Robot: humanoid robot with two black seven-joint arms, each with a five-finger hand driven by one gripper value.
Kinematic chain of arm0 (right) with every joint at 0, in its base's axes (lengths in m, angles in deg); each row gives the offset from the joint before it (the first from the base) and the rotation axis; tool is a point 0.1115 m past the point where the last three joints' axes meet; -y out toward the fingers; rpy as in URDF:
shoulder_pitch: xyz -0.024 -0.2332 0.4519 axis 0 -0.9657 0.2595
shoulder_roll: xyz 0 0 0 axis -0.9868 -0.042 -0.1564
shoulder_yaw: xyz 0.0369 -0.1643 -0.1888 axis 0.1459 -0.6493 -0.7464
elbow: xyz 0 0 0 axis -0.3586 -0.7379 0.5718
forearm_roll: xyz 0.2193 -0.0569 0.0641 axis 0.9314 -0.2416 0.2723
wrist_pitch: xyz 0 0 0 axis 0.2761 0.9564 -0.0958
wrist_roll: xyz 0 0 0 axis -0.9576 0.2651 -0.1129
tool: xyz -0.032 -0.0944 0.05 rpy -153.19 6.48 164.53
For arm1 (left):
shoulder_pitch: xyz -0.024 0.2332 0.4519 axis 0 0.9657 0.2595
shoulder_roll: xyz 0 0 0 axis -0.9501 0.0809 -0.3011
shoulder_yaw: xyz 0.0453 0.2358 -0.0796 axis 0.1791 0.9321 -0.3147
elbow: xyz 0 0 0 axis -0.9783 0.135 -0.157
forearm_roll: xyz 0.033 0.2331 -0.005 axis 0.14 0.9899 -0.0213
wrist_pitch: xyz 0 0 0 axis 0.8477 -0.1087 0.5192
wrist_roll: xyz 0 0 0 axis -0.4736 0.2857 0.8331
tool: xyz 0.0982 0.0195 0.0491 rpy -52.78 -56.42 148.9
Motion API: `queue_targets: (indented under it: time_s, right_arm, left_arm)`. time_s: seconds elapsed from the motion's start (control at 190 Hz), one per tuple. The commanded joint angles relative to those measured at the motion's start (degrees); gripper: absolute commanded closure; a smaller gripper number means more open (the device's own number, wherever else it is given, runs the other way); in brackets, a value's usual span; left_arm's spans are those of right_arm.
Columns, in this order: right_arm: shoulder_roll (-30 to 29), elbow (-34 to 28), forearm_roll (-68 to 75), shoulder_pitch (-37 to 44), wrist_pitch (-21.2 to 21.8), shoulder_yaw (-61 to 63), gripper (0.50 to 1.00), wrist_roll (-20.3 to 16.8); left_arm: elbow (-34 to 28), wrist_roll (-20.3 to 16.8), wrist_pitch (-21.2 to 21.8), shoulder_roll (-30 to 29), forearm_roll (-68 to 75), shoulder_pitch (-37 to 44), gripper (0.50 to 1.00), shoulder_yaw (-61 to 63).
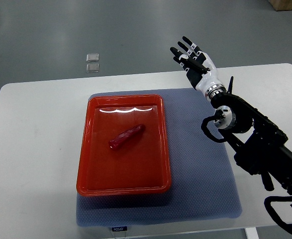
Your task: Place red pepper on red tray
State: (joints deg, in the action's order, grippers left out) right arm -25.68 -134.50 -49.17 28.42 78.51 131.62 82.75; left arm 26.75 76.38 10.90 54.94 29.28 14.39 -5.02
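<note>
A dark red pepper [127, 137] lies inside the red tray [86, 164], near its middle, pointing toward the far right. My right hand [191, 57] is raised over the far right edge of the table, well clear of the tray. Its fingers [181, 52] are spread and hold nothing. The right arm [255, 142] runs in from the lower right. The left arm does not show.
The tray rests on a blue-grey mat [200, 164] on a white table [31, 149]. Two small clear squares [92, 62] lie on the floor beyond the table's far edge. A cardboard box corner [289, 4] shows at top right.
</note>
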Motion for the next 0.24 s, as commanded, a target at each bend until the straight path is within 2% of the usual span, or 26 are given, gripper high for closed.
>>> queue_targets:
  time_s: [0.0, 0.126, 0.231]
  right_arm:
    - [0.0, 0.16, 5.06, -2.14, 4.76, 0.7, 0.587, 0.12]
    - [0.0, 0.42, 5.33, -3.64, 9.24, 0.61, 0.587, 0.12]
    - [0.0, 0.77, 5.33, -3.73, 10.21, 0.53, 0.587, 0.12]
  left_arm:
    - [-0.01, 0.0, 0.03, 0.0, 0.0, 0.0, 0.5, 0.09]
    - [-0.01, 0.0, 0.03, 0.0, 0.0, 0.0, 0.5, 0.0]
    - [-0.01, 0.0, 0.03, 0.0, 0.0, 0.0, 0.5, 0.0]
